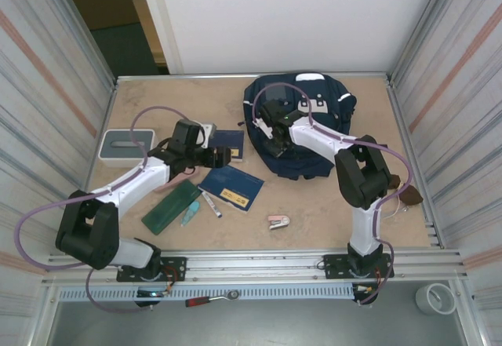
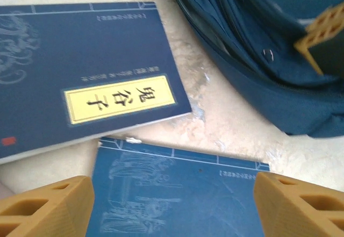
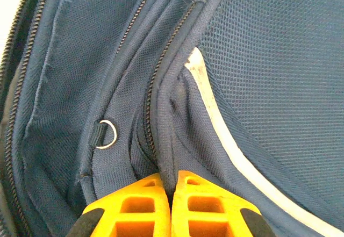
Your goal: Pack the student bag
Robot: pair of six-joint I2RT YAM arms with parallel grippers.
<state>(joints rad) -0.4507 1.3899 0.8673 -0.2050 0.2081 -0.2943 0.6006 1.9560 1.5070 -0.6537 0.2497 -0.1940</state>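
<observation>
Top view: student bag [image 1: 314, 107] sits at the far side of the counter [image 1: 157, 103], with the right tool [image 1: 274, 136] on the bag's left edge. Left tool [image 1: 223, 156] hangs over a blue book [image 1: 232, 143]. A second blue book [image 1: 232, 187] is just on its near side, and a grey-white box [image 1: 125, 143] lies well off to the left. Green case [image 1: 171, 205], pens [image 1: 212, 203] and a pink stapler [image 1: 278, 221] lie closer to the arm bases.

Left wrist: left tool [image 2: 172, 210] has its fingers wide apart and grips nothing. A patterned-cover book [image 2: 177, 188] lies under the gap. A labelled book [image 2: 80, 76] is ahead-left, just beside it. The bag [image 2: 258, 59] is ahead-right, across a strip of bare counter. The yellow title label reads clearly here; from the top it's a smudge.

Right wrist: right tool [image 3: 171, 199] has its fingers pinched together on a piped seam of the bag [image 3: 269, 59], next to a zip [image 3: 156, 76]. A metal D-ring [image 3: 105, 134] sits just left of the fingers, and a white stripe [image 3: 226, 135] runs off to the right. This close-up shows the grip, which the wrist blocks from above.
</observation>
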